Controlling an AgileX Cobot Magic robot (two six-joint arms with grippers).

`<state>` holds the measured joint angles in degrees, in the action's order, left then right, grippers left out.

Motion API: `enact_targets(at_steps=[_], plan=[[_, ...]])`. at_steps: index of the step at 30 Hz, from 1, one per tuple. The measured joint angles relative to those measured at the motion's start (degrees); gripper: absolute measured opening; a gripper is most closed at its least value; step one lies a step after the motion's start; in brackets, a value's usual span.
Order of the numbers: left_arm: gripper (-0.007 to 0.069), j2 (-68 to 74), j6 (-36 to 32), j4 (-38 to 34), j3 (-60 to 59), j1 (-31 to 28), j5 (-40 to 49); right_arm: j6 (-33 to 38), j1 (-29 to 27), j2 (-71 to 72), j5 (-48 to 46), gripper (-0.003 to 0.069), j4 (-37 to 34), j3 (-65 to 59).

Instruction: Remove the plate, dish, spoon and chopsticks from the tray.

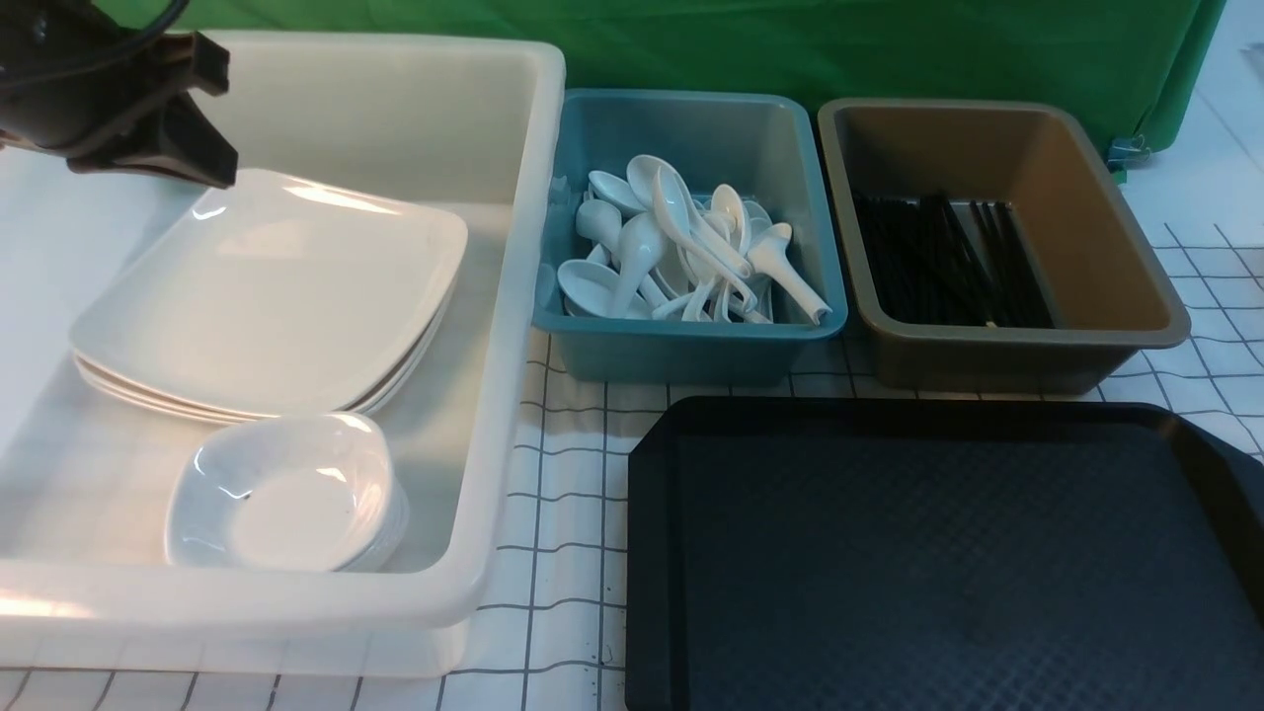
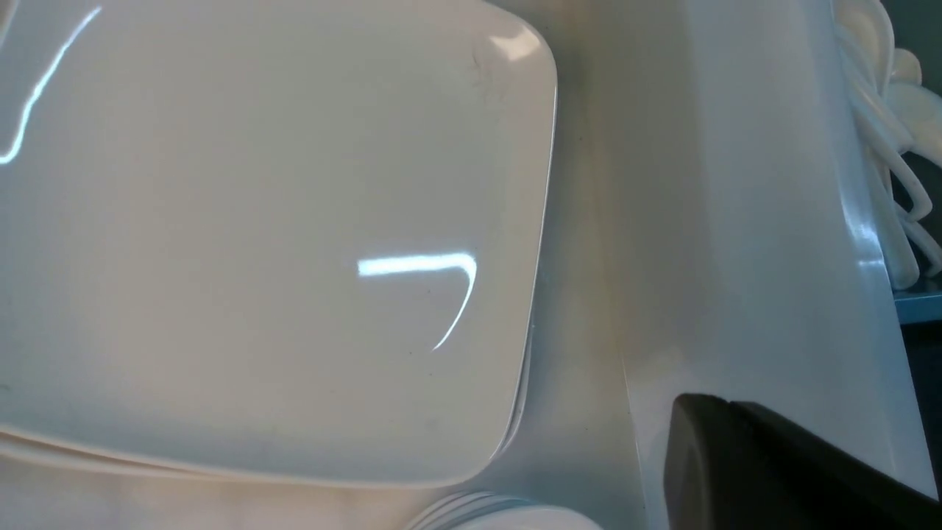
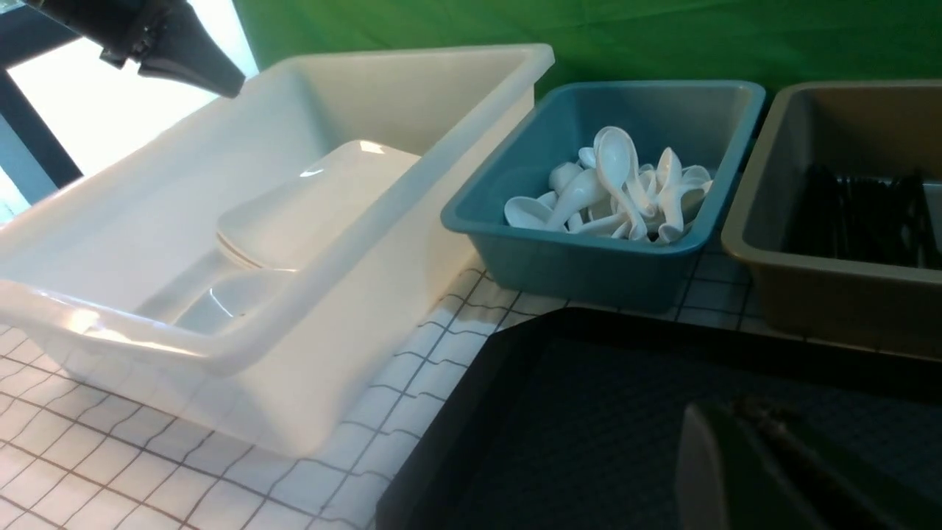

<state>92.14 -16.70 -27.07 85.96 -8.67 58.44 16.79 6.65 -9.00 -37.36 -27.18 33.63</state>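
Tray (image 1: 938, 563) bare; wrist view shows stacked plates (image 2: 280, 221).

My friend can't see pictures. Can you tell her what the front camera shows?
An empty black tray sits in front of three tubs: white tub with plates and dishes, teal tub of spoons, brown tub of chopsticks.

Desk (image 1: 568, 513): white top, thin dark grid lines. Resting directly on it are four items, placed here relative to the tray (image 1: 938, 563). Tray: black, diamond-textured, at near edge. White tub (image 1: 494, 395) to its left, gap of bare grid between. Teal tub (image 1: 691, 346) just beyond tray's far-left corner. Brown tub (image 1: 987, 365) just beyond its far edge, beside the teal one.
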Motion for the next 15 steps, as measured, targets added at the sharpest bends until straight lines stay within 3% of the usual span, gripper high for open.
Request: enact_targets(at_steps=[10, 15], plan=[[0.0004, 0.0, -4.0, 0.2, 0.0, 0.0, 0.0, 0.0, 0.0, -0.1, 0.3, 0.0072, 0.0, -1.5], [0.0004, 0.0, -4.0, 0.2, 0.0, 0.0, 0.0, 0.0, 0.0, -0.2, 5.6, 0.0081, 0.2, -5.5]])
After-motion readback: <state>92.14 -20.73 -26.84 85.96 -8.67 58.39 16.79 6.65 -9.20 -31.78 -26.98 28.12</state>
